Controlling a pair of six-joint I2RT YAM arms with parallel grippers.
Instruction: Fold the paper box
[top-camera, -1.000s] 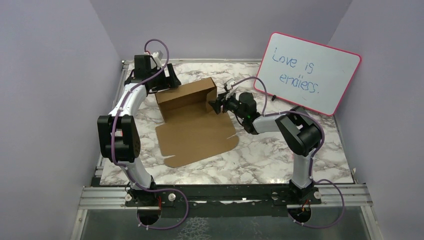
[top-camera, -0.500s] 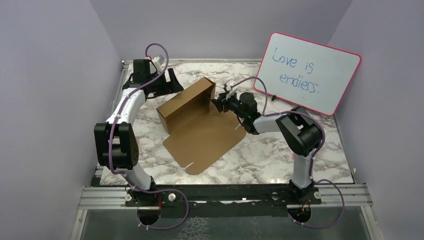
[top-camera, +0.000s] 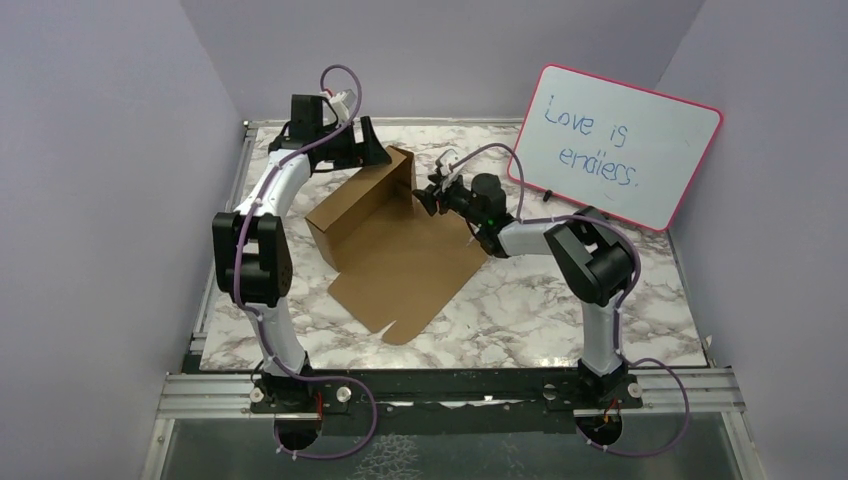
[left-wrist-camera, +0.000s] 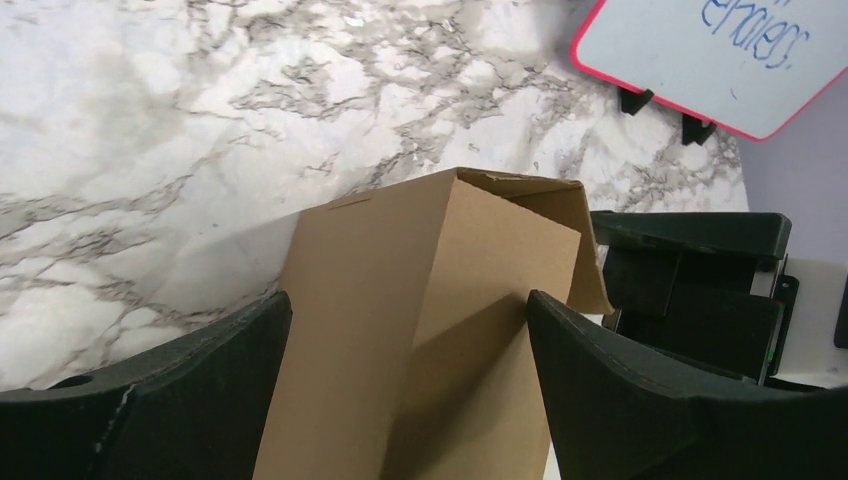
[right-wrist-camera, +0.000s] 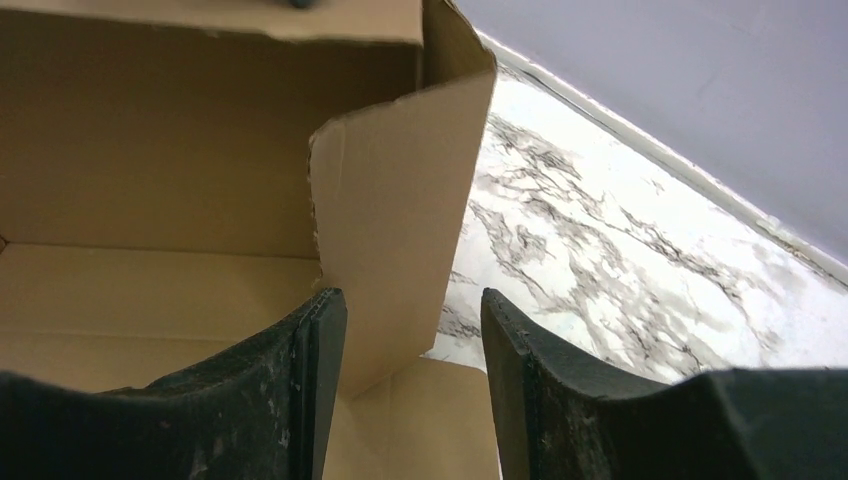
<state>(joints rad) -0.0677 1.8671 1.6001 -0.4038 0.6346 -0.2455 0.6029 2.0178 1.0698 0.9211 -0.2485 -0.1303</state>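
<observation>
The paper box is plain brown cardboard, half folded: one long wall stands along the far left and the rest lies flat on the table. My left gripper is open at the wall's far end. In the left wrist view its jaws straddle the standing wall. My right gripper is at the wall's right end. Its jaws are open around the upright end flap, which lies against the left finger, with a gap to the right finger. The box's inside fills the left of that view.
A pink-rimmed whiteboard with blue writing leans at the back right; its corner also shows in the left wrist view. The marble table is enclosed by purple walls on three sides. Both arm bases sit at the near edge.
The box has turned counter-clockwise, its flat part swinging to the right. My left gripper moved right and farther back along the wall. My right gripper shifted slightly back with the flap.
</observation>
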